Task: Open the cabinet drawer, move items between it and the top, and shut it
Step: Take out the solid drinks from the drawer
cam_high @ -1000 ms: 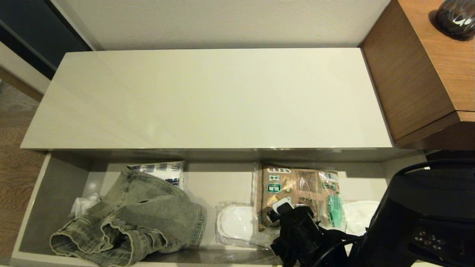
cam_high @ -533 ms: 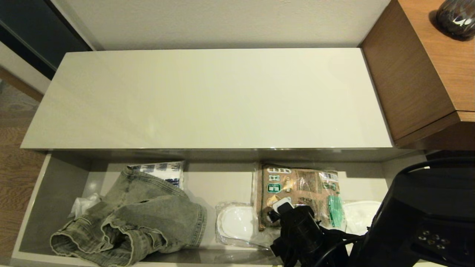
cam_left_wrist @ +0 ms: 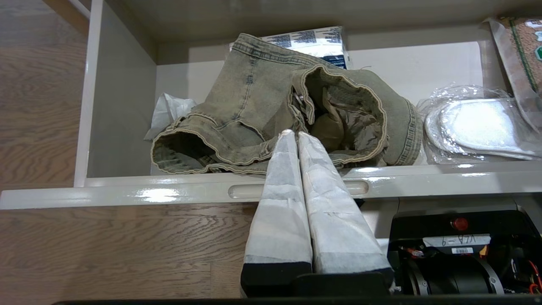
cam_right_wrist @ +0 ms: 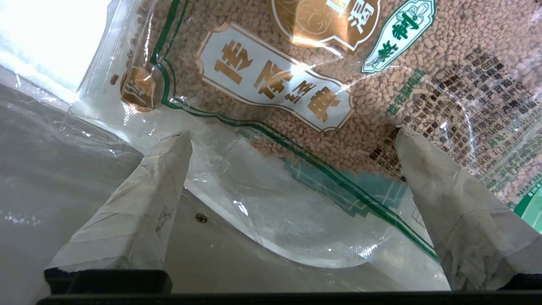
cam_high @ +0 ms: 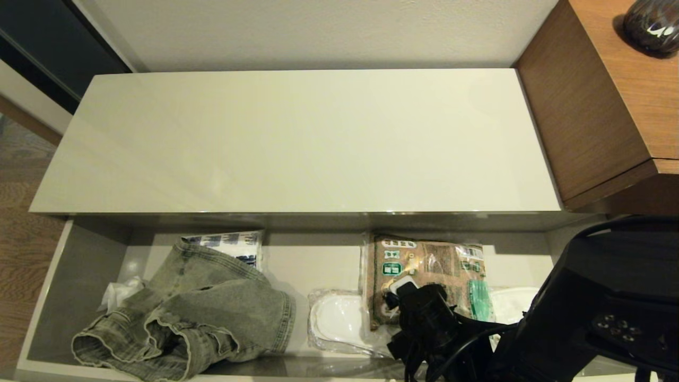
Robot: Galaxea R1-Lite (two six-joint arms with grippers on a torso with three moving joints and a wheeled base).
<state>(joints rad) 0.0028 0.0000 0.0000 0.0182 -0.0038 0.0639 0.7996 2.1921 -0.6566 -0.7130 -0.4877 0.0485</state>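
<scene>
- The cabinet drawer [cam_high: 79,276] stands pulled out below the top [cam_high: 297,143], which carries nothing.
- In the drawer's left part lies the crumpled denim garment [cam_high: 201,313], covering part of a white printed pack [cam_high: 233,244] behind it; crumpled white plastic [cam_high: 114,294] sits beside it.
- In the right part lies the bag of brown granules [cam_high: 429,265], overlapping the wrapped white slippers [cam_high: 339,318].
- The right end effector [cam_right_wrist: 292,156] hangs low over the near edge of the bag, fingers spread wide, gripping nothing.
- The left end effector [cam_left_wrist: 295,135] waits outside the drawer front, fingers pressed together and empty, pointing at the denim.
- A wooden cabinet [cam_high: 599,106] stands to the right.
</scene>
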